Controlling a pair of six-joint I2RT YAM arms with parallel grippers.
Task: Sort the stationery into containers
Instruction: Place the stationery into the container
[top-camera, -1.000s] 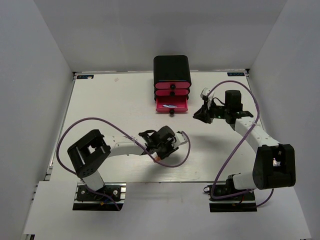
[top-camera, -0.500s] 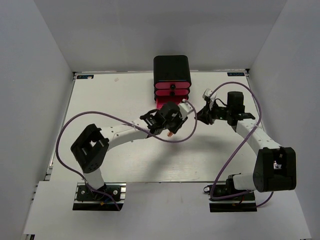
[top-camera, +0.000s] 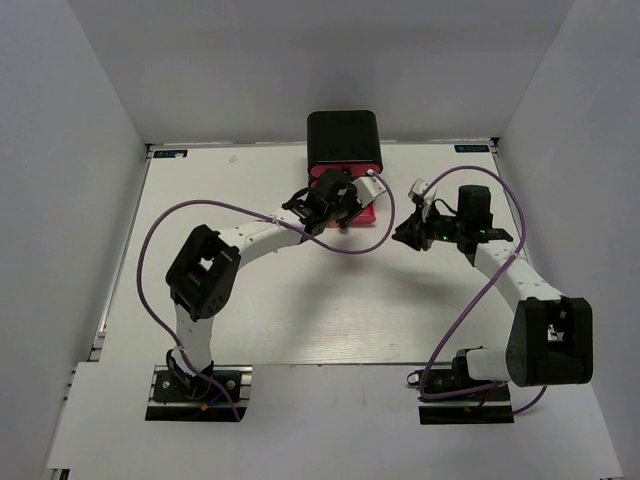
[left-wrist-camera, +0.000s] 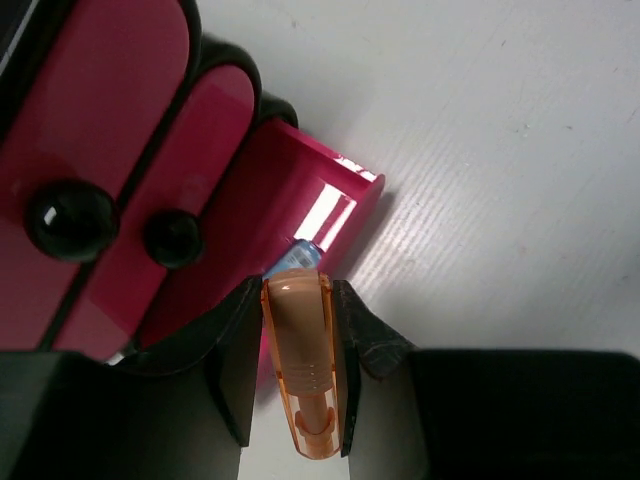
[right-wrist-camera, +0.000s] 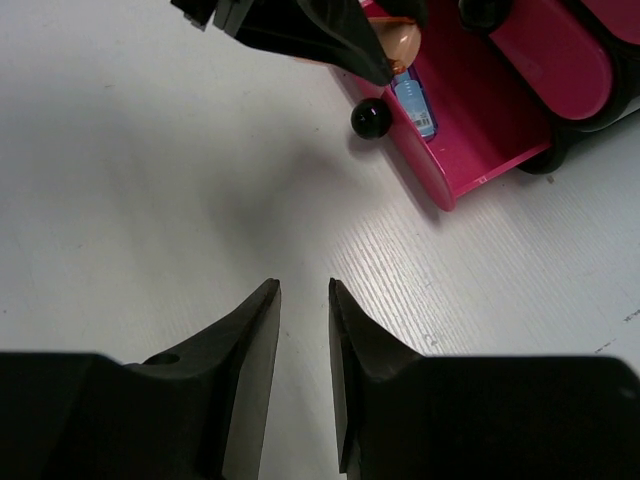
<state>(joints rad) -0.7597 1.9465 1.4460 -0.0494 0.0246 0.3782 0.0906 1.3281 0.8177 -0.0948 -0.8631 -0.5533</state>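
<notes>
The orange piece was clamped in the left hand over the open drawer; release was best delayed until centred inside its walls.

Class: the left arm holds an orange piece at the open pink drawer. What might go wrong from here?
1. The orange piece in the left gripper hangs near the front wall of the open drawer; released now, it may land outside.
2. If lowered, the fingers might strike that wall and push the drawer shut.
</notes>
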